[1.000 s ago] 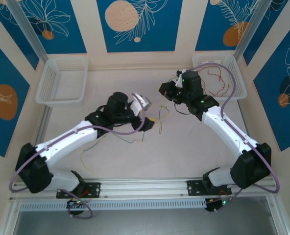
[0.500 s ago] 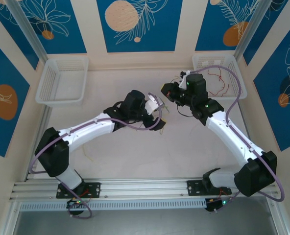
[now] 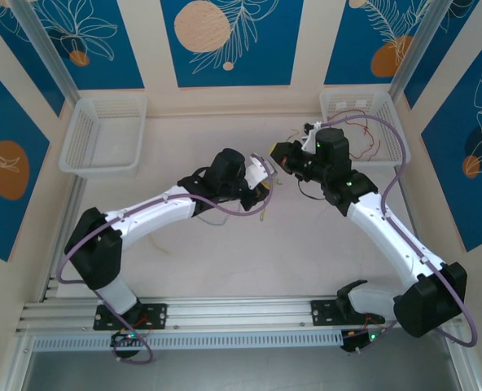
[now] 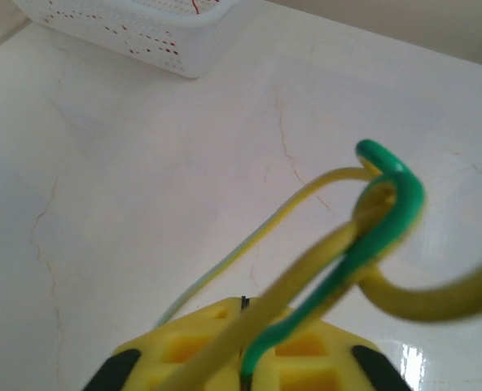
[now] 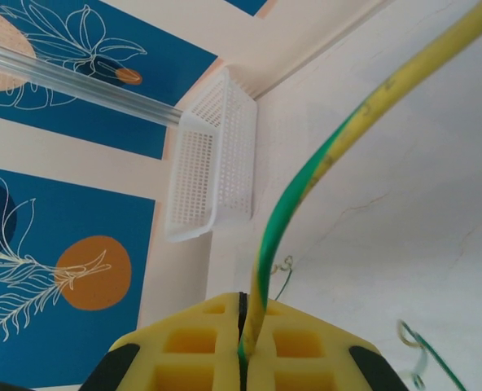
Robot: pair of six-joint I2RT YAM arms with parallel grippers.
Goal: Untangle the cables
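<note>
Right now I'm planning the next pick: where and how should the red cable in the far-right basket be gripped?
Probably grip the red cable on one of its bends, coming straight down from above. It lies limp and squiggly inside the white basket, whose walls block a sideways approach.

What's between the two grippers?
Green-and-yellow cables, pinched by the left gripper and the right gripper in their wrist views; overhead they are too thin to follow.
</note>
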